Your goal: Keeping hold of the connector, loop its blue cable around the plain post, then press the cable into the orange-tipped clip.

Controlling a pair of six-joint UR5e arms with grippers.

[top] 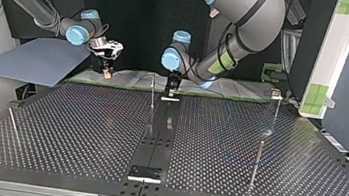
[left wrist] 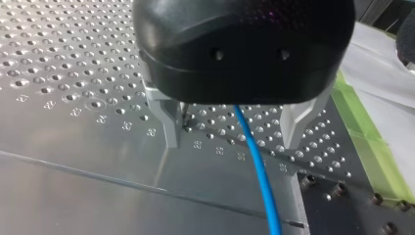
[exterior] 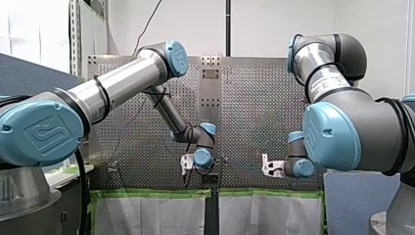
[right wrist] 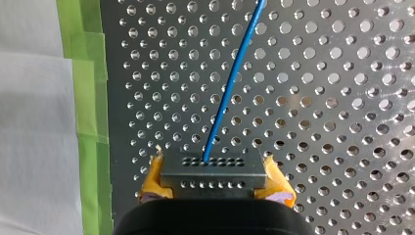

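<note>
Simply perforated surface (exterior: 137,147), green tape (exterior: 147,193) at front view's six o'clock.
Right fingers (right wrist: 152,182) pinch connector (right wrist: 211,171); left fingers (left wrist: 169,125) spread around cable (left wrist: 259,171).

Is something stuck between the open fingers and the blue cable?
Nothing clear does. The cable runs bare between the open fingers of my left gripper; a dark spot beside one finger is too small to tell.
</note>
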